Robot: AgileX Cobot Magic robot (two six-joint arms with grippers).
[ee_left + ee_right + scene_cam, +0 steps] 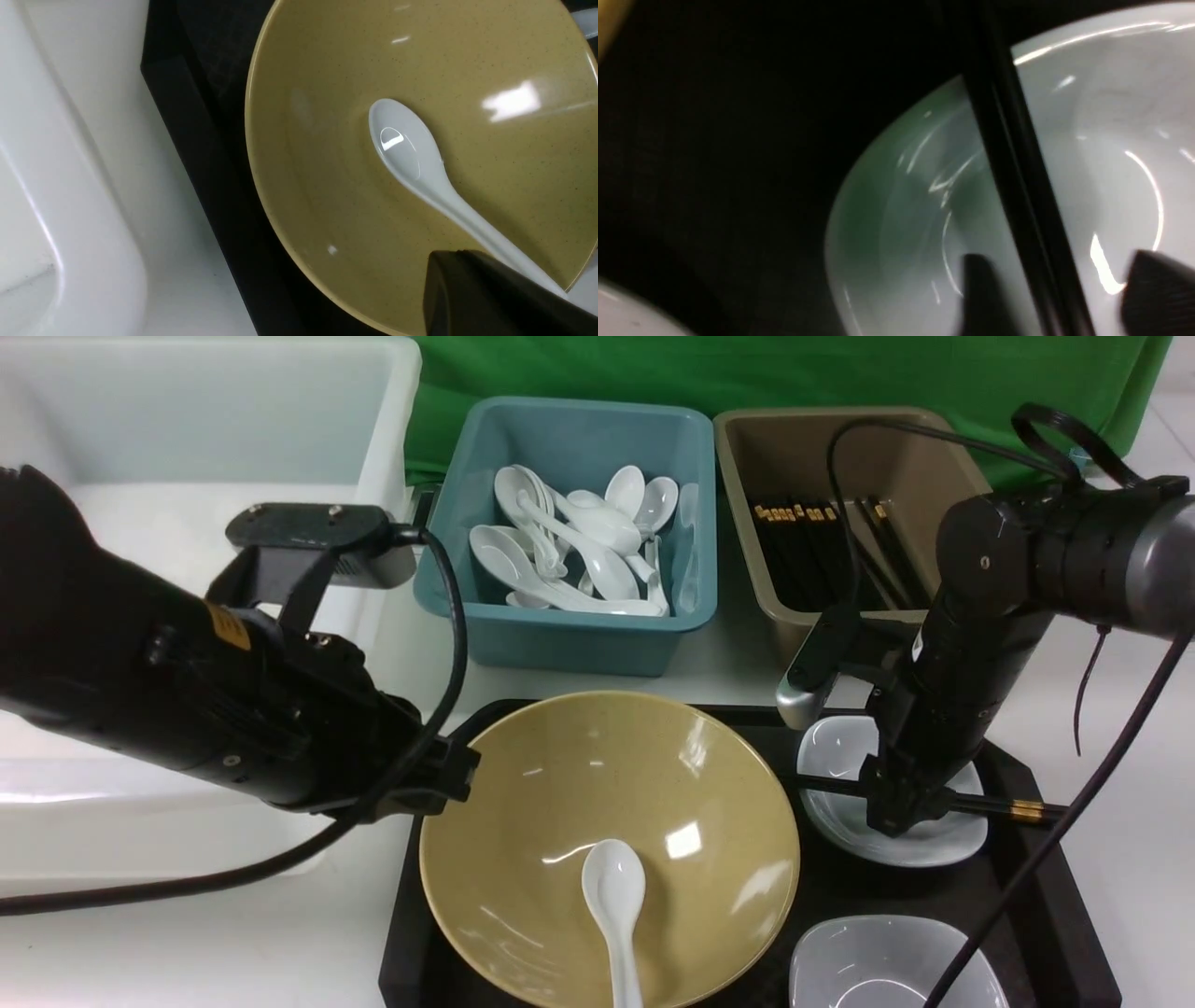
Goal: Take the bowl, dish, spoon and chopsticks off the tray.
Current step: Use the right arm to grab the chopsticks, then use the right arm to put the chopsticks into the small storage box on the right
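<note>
Two thin black chopsticks (999,807) with gold bands lie across the small pale rounded-square dish (934,847) at the far right corner of the flat black plastic tray (831,896). The right claw (896,814) straddles them, jaws apart, gripping nothing. The white soup spoon (613,896) rests in the large mustard-yellow bowl (560,775) by the tray's left edge, beside the closed left claw (453,775).

The left arm (187,681) comes in from the left side. It is held well above the table and leans forward. The left pincer (459,773) at its tip is closed tight, with no gap at all. The right arm (980,616) reaches in from the right side. It bends at the wrist and points almost straight down. The right pincer (893,819) hangs at its end, and its two fingers (985,298) are spread apart.
</note>
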